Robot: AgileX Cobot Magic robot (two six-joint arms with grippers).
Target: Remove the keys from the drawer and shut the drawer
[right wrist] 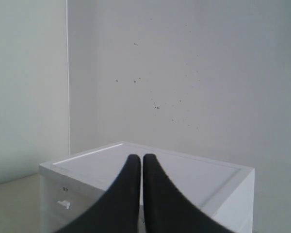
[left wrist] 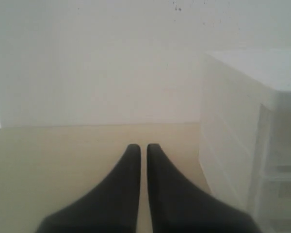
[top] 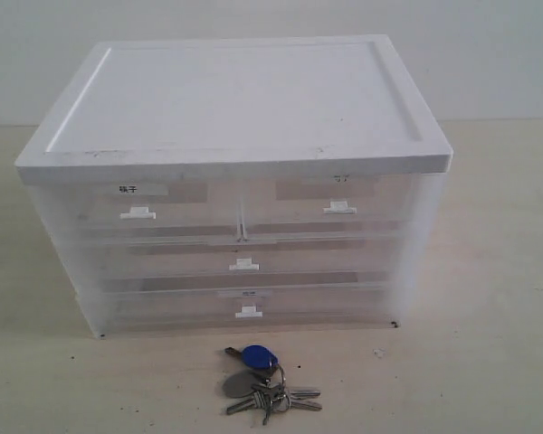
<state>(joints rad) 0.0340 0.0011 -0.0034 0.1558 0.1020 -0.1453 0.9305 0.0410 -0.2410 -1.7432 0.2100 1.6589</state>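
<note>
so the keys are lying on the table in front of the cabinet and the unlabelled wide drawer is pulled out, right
Not quite: the drawer is pushed in, flush with the other fronts, as the exterior view shows. The keys do lie on the table in front of the cabinet.

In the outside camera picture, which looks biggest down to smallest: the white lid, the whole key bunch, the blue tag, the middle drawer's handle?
1. white lid
2. key bunch
3. blue tag
4. middle drawer's handle
</note>
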